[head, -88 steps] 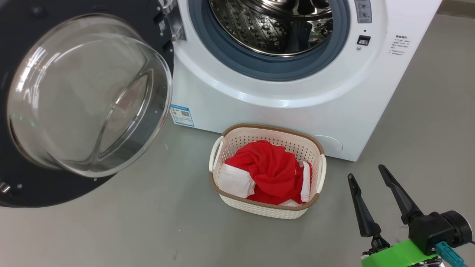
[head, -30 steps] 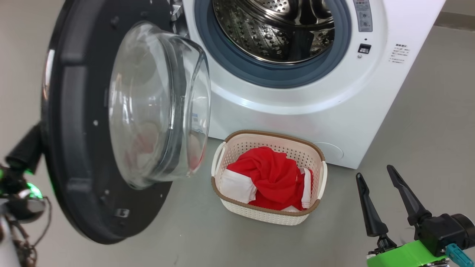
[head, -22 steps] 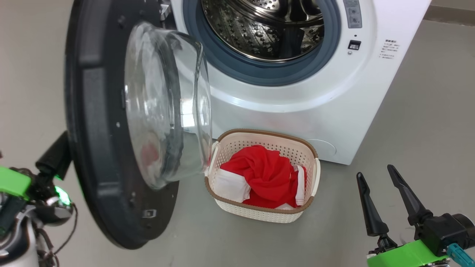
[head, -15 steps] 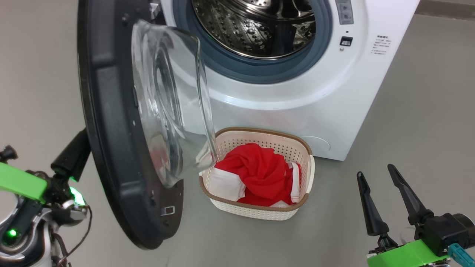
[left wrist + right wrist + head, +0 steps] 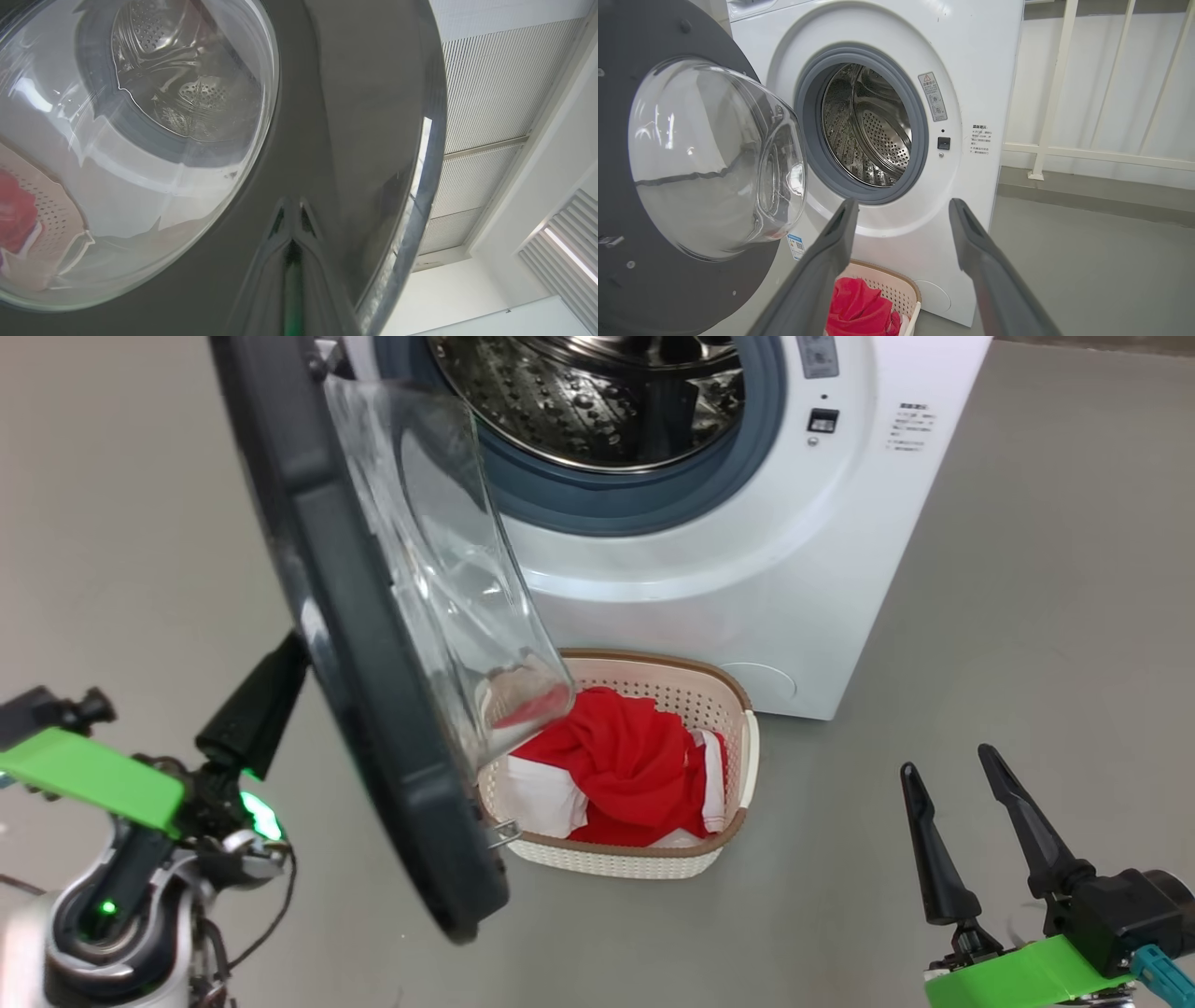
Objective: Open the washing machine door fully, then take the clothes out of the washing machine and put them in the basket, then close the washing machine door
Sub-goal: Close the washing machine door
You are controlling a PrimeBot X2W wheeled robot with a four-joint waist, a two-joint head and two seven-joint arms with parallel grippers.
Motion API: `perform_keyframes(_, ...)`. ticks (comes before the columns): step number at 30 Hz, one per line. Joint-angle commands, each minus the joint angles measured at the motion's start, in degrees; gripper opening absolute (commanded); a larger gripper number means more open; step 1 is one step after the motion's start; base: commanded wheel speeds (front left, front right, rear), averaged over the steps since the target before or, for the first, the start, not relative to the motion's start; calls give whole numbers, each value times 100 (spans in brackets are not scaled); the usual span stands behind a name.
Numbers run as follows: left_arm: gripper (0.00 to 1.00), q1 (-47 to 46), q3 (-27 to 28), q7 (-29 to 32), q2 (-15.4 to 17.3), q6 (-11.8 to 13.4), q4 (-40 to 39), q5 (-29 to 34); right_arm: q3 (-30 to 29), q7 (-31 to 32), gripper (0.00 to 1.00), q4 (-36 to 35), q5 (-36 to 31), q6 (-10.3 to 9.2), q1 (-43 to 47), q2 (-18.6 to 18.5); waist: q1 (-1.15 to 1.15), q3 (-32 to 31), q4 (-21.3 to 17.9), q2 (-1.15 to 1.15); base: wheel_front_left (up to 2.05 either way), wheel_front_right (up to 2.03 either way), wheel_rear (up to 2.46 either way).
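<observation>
The washing machine door (image 5: 355,644) stands about half open, seen edge-on, its glass bowl (image 5: 448,579) hanging over the basket's left end. My left gripper (image 5: 280,672) is shut, its tips against the door's glossy black outer face (image 5: 327,116). The white washing machine (image 5: 747,569) shows a bare steel drum (image 5: 597,392). On the floor in front of it sits the cream basket (image 5: 738,709) holding the red and white clothes (image 5: 625,765). My right gripper (image 5: 971,831) hovers open at the lower right, apart from everything; between its fingers (image 5: 831,261) the drum (image 5: 873,130) is in sight.
Grey floor (image 5: 1027,616) spreads to the right of the machine and in front of the basket. A white railing (image 5: 1055,93) stands against the wall to the machine's right. A small blue label (image 5: 796,245) is on the machine's lower front.
The door has swung from wide open toward the machine, with my left gripper coming in behind its outer face. The head camera shifted too. My right gripper moved a little.
</observation>
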Motion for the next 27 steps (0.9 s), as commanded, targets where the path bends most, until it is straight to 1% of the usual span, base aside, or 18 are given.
perform_keyframes(1,0,-20,40,-7,115,-83,-192,-60,125,-37,100,-147,20,35,-217,-67,0,15,-50,0,0,0,0)
perform_keyframes(6,0,-144,-166,-183,115,-104,-74,-122,127,-37,100,-147,54,35,-251,-67,0,46,-158,0,0,0,0)
perform_keyframes(10,0,-294,-368,-349,115,-169,53,-272,148,-37,100,-148,73,35,-285,-67,0,84,-238,0,0,0,0)
perform_keyframes(18,0,-605,-750,-699,115,-369,384,-461,172,-37,100,-133,104,35,-373,-67,0,193,-467,0,0,0,0)
perform_keyframes(20,0,-645,-781,-748,115,-390,426,-464,171,-37,100,-132,106,35,-376,-67,0,201,-493,0,0,0,0)
perform_keyframes(27,0,-978,-976,-1160,115,-578,726,-565,175,-37,100,-149,126,35,-416,-67,0,298,-686,0,0,0,0)
